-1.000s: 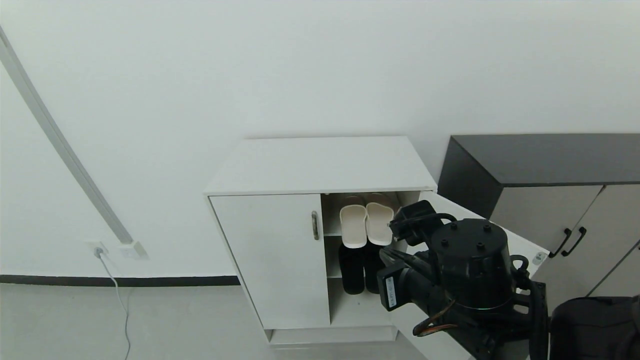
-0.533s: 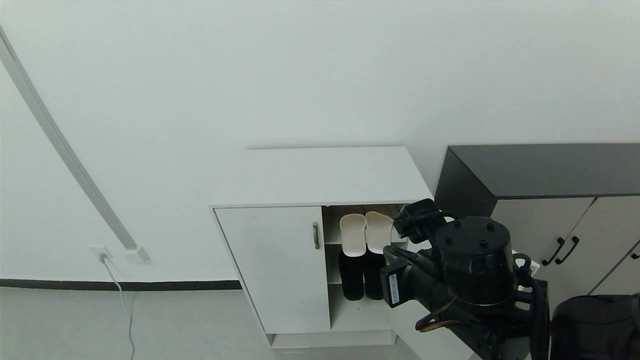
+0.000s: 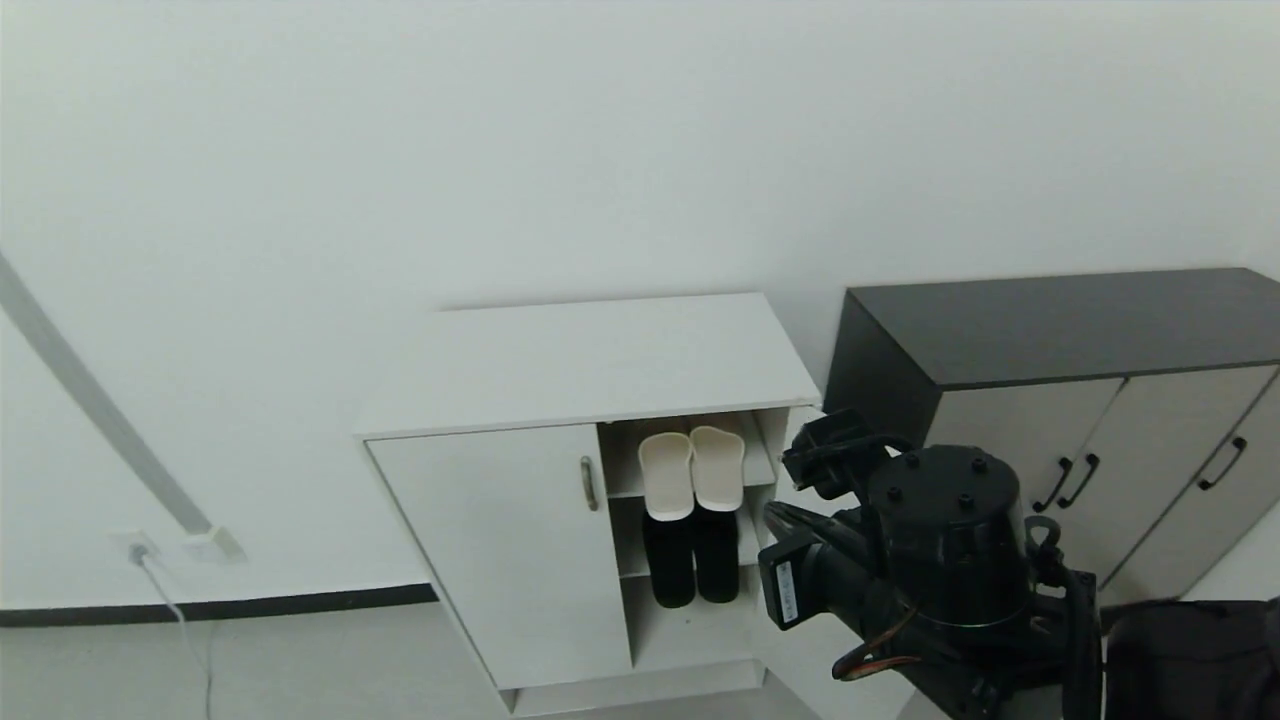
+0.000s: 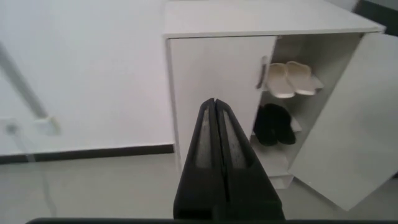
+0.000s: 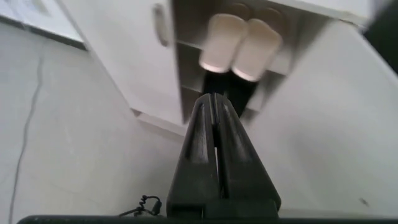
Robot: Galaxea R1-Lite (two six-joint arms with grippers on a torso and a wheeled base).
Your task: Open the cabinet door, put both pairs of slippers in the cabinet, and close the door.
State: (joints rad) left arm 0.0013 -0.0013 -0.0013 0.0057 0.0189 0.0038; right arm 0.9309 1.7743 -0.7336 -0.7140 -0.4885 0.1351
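Since a second ago, a sideways slide of the whole head view, wall and furniture together: camera motion, not motion of the things.

White cabinet [image 3: 590,360] against the wall, with a dark cabinet [image 3: 1050,320] just beside it on the right. Left door [image 3: 500,560] closed; right door [image 4: 354,124] swung wide open toward the robot.

Inside, a white pair of slippers [image 3: 692,472] on the upper shelf, tilted and hanging over its front edge. A black pair [image 3: 690,555] on the shelf below, also reaching past the front edge.

Left tool [image 4: 214,102] clenched on nothing, held well back from the cabinet front. Right tool [image 5: 214,99] also clenched and empty, aimed at the open compartment near the open door.

Judged from this: opening done, both pairs stowed, only the closing left.

Bare floor [image 3: 250,660] ahead of the cabinet, so ample room for a swing. Tighter on the right, between the door's free edge and the dark cabinet. Possible snag: slipper ends past the shelf edges in the door's path.
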